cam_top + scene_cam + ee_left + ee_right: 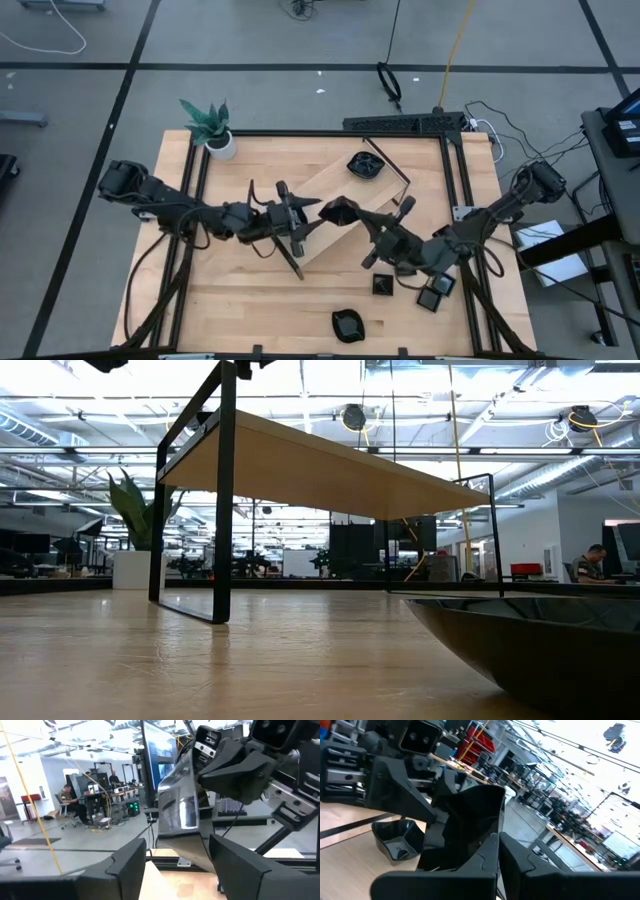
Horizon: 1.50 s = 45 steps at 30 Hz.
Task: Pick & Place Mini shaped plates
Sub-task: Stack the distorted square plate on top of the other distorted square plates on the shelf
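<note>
While pinched, plate between jaws.

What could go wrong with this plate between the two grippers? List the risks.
The glossy plate hangs in the right gripper above the wooden tray; it may slip and fall. The open left gripper faces it closely, so the fingers could collide. Small plates beside the right arm could get swept.
</note>
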Each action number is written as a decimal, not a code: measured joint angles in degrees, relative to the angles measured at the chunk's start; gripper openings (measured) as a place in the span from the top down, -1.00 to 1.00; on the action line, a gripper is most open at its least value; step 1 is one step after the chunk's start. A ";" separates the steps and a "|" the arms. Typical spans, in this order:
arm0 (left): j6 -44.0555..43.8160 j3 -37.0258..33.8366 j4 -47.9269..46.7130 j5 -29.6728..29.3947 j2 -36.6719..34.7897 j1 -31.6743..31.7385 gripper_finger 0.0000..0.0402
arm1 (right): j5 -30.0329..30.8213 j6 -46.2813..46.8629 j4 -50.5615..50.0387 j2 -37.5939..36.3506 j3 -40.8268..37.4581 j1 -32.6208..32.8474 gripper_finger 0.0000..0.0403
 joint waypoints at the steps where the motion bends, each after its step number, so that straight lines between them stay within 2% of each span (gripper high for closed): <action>1: -0.50 0.00 -0.02 0.03 0.00 0.13 -0.08 | -0.35 0.03 -0.02 0.01 0.00 -0.27 1.00; 7: -1.40 0.00 -0.04 0.06 0.00 0.70 0.00 | -0.40 -0.77 -0.05 0.02 0.00 -1.13 1.00; 11: -2.12 0.00 0.21 0.07 0.00 0.68 0.14 | -0.40 -0.87 -0.05 0.02 0.00 -1.13 1.00; 15: -3.88 0.00 0.28 0.05 0.00 0.68 0.41 | -2.98 0.56 -0.05 0.02 0.00 -1.08 1.00; 21: -3.86 0.00 0.54 -0.24 -0.06 0.68 0.93 | -12.76 2.17 0.43 0.00 0.00 0.22 1.00; 27: -1.14 0.00 0.41 0.26 -1.70 -0.03 0.94 | -18.68 2.15 2.95 -0.02 0.00 2.36 0.97; 32: 3.09 0.43 -1.50 -1.48 -5.67 -2.11 0.96 | -21.19 3.09 2.94 0.00 0.00 5.25 0.85; 35: 4.06 2.88 -13.38 -7.29 -10.03 -3.88 0.98 | -20.97 4.32 2.92 0.00 0.00 7.10 0.77; 38: -0.38 8.58 -36.56 -10.94 -14.39 -4.79 0.97 | -20.30 5.08 2.90 0.00 0.00 8.76 0.71; 42: -12.56 20.50 -70.61 -8.65 -15.89 -3.16 0.98 | -17.86 5.11 2.66 0.00 0.00 9.91 0.65; 45: -19.32 27.07 -86.21 -4.50 -15.64 -0.40 0.97 | -17.88 5.91 2.15 0.00 0.00 9.87 0.63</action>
